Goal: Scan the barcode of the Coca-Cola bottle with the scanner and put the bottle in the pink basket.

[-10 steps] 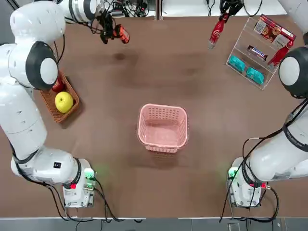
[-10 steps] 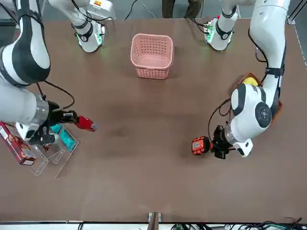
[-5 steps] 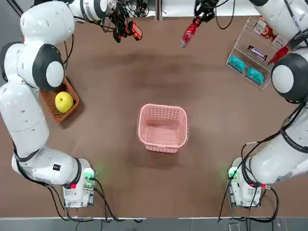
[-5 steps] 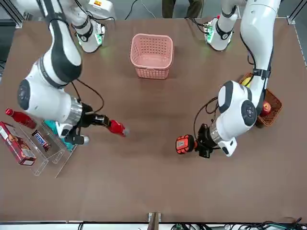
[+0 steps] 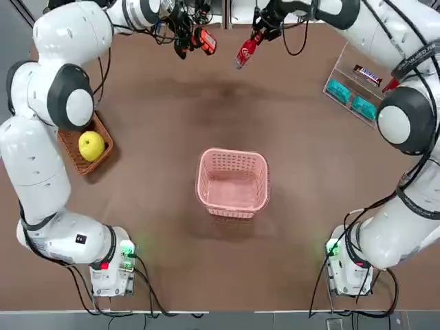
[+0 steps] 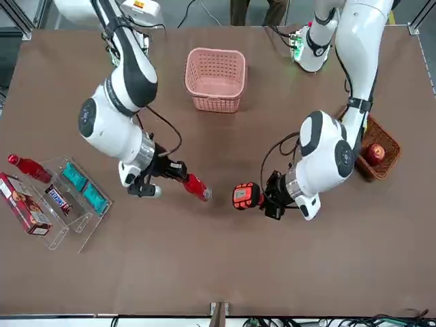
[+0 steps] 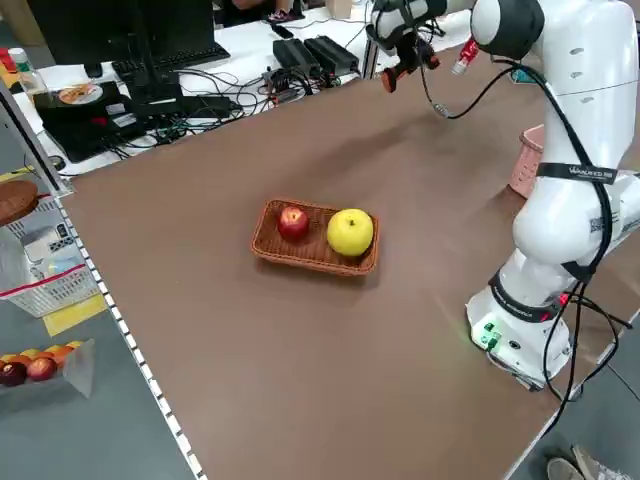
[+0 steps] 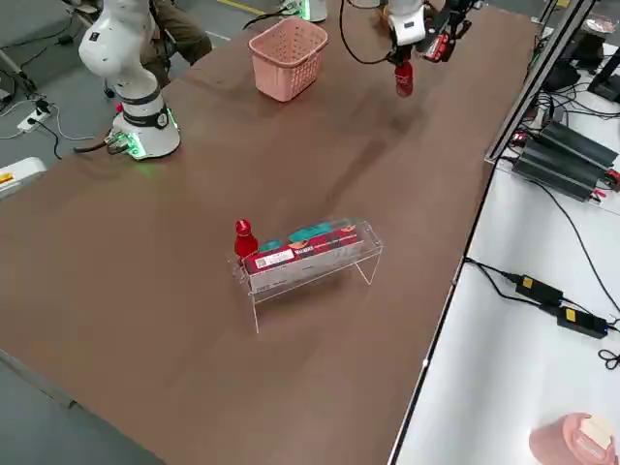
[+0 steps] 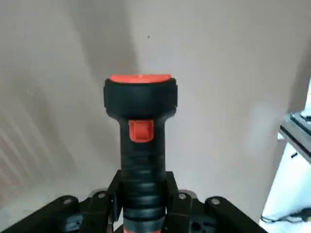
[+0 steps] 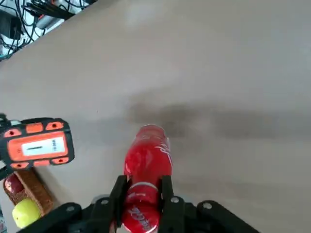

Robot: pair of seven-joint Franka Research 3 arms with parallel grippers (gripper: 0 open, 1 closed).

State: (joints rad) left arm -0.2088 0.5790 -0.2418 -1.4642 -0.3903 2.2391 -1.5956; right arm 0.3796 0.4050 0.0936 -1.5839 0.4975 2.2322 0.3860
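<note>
Grips the glossy, rounded Coca-Cola bottle between the fingers of the right gripper and clamps the ribbed scanner in the left gripper, both near twelve o'clock from the lattice-walled pink basket in the top view. Has a woven wicker basket towards ten, a clear rack towards two, on smooth brown tabletop, beyond it a cable-strewn white desk.

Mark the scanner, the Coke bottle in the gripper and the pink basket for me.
Scanner (image 9: 141,100), left wrist view: black head.
Coke bottle (image 10: 149,161), right wrist view: red body.
Pink basket (image 6: 216,105), front view: near wall.
</note>
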